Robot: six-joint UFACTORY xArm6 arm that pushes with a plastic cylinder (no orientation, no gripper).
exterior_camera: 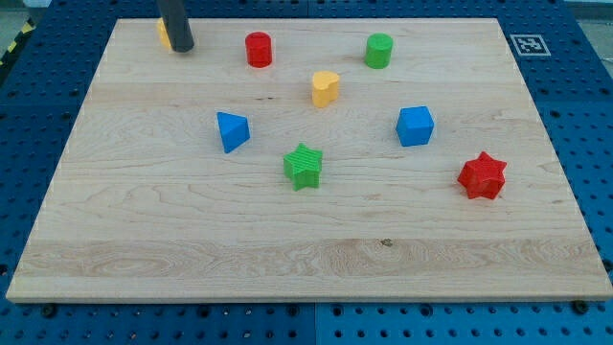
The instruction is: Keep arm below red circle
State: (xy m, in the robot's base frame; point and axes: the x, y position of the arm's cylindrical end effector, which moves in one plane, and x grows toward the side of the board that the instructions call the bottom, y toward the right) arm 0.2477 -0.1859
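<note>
Wooden board [306, 240] carries red circle [259, 49], green star [304, 166], blue cube [415, 126]

One cam only, set above and in front of the wooden board [306, 230], looking down at an angle toward its far edge. Mid distance: whole board fits in frame, w/ blue pegboard [584, 86] showing round all sides. Near edge looks wider than far edge. No 2nd view, so no overlap.

board: pale wood [316, 240], fills most of view
base: blue pegboard [584, 115], holes in grid
marker: black-white tag [528, 44], 2 o'clock
tape: yellow-black stripe [11, 50], 10 o'clock
</note>
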